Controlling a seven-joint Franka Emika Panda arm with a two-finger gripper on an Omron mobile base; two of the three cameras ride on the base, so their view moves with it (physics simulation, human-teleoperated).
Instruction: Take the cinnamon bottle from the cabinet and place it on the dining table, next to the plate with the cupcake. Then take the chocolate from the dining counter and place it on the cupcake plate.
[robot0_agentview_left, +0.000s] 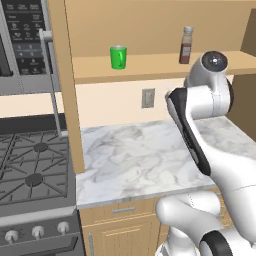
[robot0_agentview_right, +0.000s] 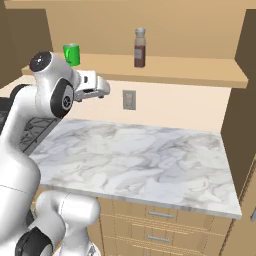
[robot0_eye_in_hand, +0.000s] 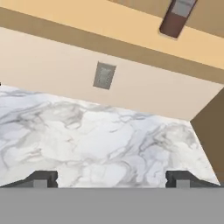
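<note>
- Cinnamon bottle (robot0_agentview_left: 186, 45) stands upright on the open shelf of the cabinet (robot0_agentview_left: 150, 65), toward the shelf's right end; dark reddish-brown contents, pale grey cap.
- Same bottle in the right base view sits near mid-shelf, close to the back panel; in the hand view it pokes in at the top edge, tilted by the camera roll.
- Green cup (robot0_agentview_left: 118, 57) is on the same shelf, well apart to the bottle's left, upright.
- Gripper (robot0_eye_in_hand: 112, 178) is spread wide: both dark fingertips (robot0_eye_in_hand: 41, 178) sit at opposite sides of the hand view with nothing between them. Holding nothing.
- In the right base view the hand (robot0_agentview_right: 92, 85) points forward just under the shelf lip, below the green cup and left of the bottle; no contact with either.
- Hand camera looks down over the marble surface (robot0_agentview_left: 145, 155) and the beige back wall.
- Wall outlet (robot0_agentview_left: 148, 98) is on the back wall between shelf and surface, below and left of the bottle.
- Gas stove (robot0_agentview_left: 30, 165) sits left of the marble surface, with knobs along its front edge.
- Microwave (robot0_agentview_left: 22, 45) hangs above the stove, left of the cabinet side panel.
- Tan drawers (robot0_agentview_right: 160, 225) run under the surface.
</note>
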